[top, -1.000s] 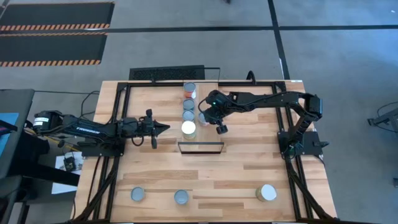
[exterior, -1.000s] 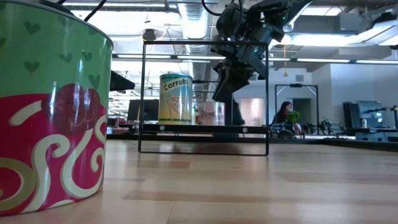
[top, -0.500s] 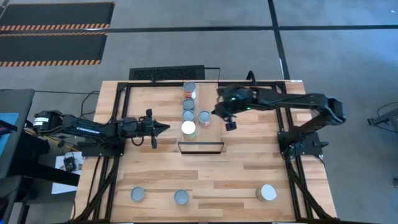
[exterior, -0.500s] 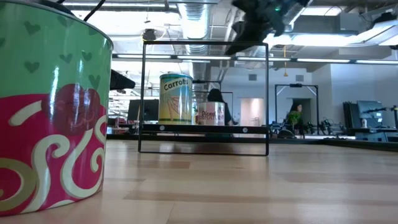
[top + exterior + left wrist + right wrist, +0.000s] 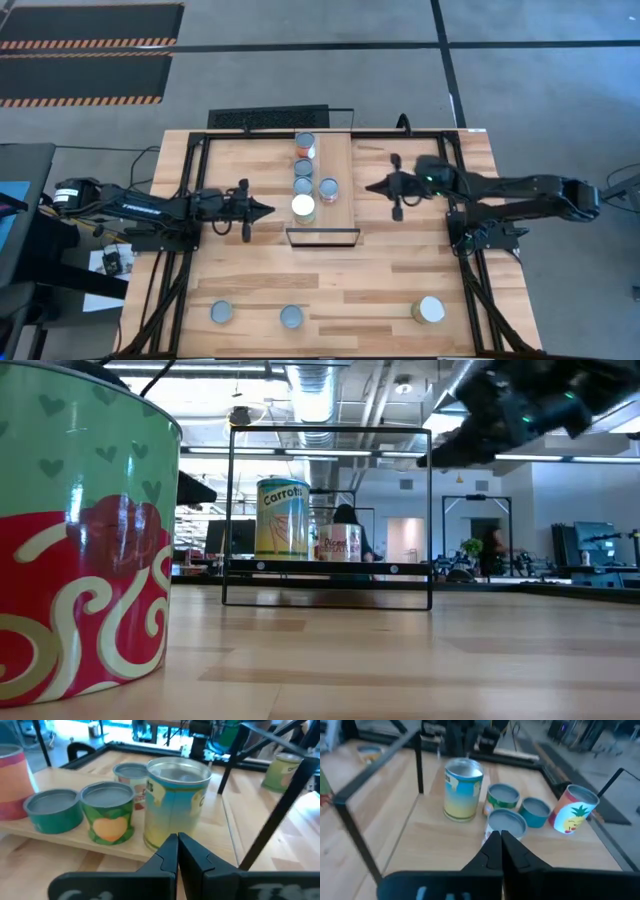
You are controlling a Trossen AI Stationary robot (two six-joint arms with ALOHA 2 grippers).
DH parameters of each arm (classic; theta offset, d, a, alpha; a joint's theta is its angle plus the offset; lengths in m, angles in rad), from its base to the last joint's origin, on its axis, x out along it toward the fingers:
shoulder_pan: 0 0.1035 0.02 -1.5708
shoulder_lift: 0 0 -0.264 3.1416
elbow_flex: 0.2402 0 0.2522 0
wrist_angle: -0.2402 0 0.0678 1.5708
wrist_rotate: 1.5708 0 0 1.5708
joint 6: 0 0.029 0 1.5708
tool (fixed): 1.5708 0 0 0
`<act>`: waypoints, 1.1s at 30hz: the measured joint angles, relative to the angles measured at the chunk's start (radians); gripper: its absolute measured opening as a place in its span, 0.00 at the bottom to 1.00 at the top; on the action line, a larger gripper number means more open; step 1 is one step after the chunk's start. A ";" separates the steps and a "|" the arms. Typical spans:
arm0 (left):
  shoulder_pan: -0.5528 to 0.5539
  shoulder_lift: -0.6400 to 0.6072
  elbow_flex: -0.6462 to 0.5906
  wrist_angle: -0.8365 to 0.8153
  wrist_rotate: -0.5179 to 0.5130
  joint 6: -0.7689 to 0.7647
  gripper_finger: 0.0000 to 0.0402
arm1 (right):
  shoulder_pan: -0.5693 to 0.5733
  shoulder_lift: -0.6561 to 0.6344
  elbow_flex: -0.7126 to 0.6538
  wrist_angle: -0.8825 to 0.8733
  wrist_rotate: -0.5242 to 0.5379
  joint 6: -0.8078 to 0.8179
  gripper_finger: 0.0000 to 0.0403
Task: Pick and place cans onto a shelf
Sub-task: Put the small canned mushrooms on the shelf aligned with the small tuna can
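The wooden tabletop [image 5: 400,280] carries everything, framed by black rails; on it, reaching in from the far edge at the middle, lies the shelf [image 5: 338,165], a narrow light-wood plank whose black frame stands as an upright rectangle at its near end; two dark arms reach in from the sides, the left gripper [image 5: 266,209] low over the tabletop just off the shelf's left side, fingers pressed together and holding nothing, and the right gripper [image 5: 372,187] off the shelf's right side, fingers likewise pinched together and empty, well apart from the nearest can; eight cans are in view, five on the shelf and three on the tabletop; of the five, four stand in a line along the shelf's left edge: a red-labelled can [image 5: 305,144] nearest the far edge, then a teal can [image 5: 304,167], a green can [image 5: 303,185], and a taller yellow-and-blue can [image 5: 303,208] with a white top at the shelf's near end; the fifth can [image 5: 328,189], silver-topped with a pale label, stands just beside the green one toward the shelf's middle; the other three sit along the tabletop's near edge, well apart from one another: one silver-topped can [image 5: 221,313] by the near left corner, one [image 5: 291,317] near the middle, and a white-lidded can [image 5: 431,310] toward the near right corner.
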 joint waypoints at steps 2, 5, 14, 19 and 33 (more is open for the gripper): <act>0.000 0.000 0.023 -0.056 -0.002 -0.002 0.00 | 0.000 -0.049 -0.075 0.080 -0.006 0.026 0.01; 0.000 0.000 0.071 -0.147 -0.002 -0.001 0.00 | -0.001 -0.109 -0.179 0.213 -0.017 0.079 0.01; 0.002 0.000 0.316 -0.667 -0.187 -0.063 0.00 | 0.023 -0.152 -0.391 0.498 -0.018 0.142 0.01; 0.012 0.000 0.368 -0.671 -0.264 -0.051 0.00 | 0.044 -0.152 -0.401 0.518 -0.017 0.133 0.02; 0.151 0.001 0.366 -0.593 -0.148 0.060 0.00 | 0.068 -0.150 -0.401 0.524 0.013 0.180 0.02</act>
